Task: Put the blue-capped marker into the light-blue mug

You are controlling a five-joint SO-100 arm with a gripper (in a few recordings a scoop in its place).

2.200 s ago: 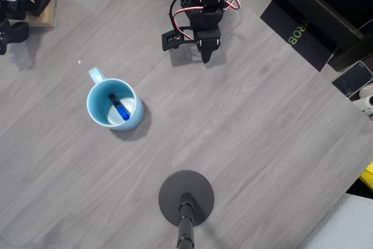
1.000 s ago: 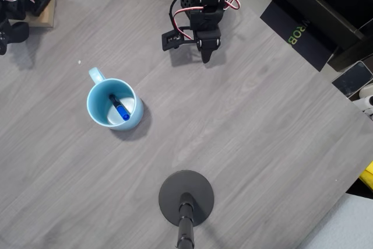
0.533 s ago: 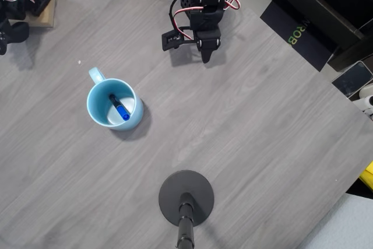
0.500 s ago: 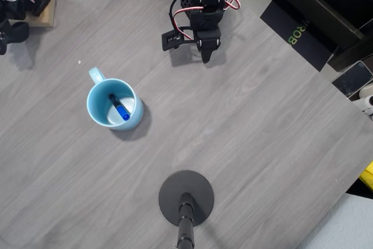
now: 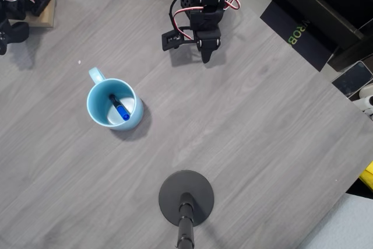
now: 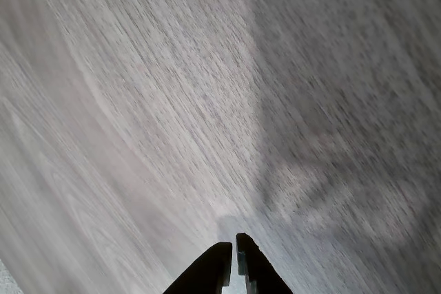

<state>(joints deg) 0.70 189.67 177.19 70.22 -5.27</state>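
The light-blue mug (image 5: 113, 104) stands upright on the grey wooden table, left of the middle in the overhead view, its loop handle pointing up-left. Inside it lies the blue-capped marker (image 5: 119, 108), leaning across the bottom with the blue cap toward the lower right. My gripper (image 5: 206, 56) sits far from the mug, folded back near the table's top edge, pointing down at the tabletop. In the wrist view the two dark fingertips (image 6: 233, 254) meet with nothing between them, close above bare wood grain.
A black round stand base (image 5: 186, 197) with a pole sits at the bottom middle. A wooden block with other hardware (image 5: 41, 1) is at the top left corner. The table's right edge (image 5: 341, 94) runs diagonally, with dark objects beyond it.
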